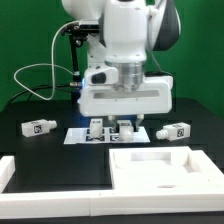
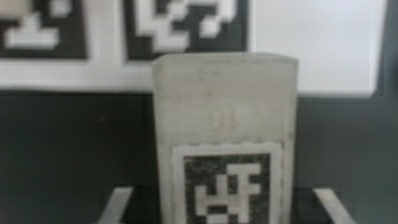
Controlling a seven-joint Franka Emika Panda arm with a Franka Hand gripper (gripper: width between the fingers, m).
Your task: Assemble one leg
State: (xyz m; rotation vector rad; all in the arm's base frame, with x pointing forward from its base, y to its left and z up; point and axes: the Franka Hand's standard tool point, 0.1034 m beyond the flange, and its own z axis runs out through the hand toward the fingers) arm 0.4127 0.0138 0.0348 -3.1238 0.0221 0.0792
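The hand (image 2: 219, 206) is closed on the horizontal leg (image 2: 222, 105), its base cut off, fingertips barely showing.

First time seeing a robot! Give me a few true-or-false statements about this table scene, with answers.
1. The jaws are down near the marker board. True.
2. The large white panel floats in the air. False: it lies on the table.
3. A leg sits between the jaws in the wrist view. True.
4. That leg's tag is red. False: it is black and white.
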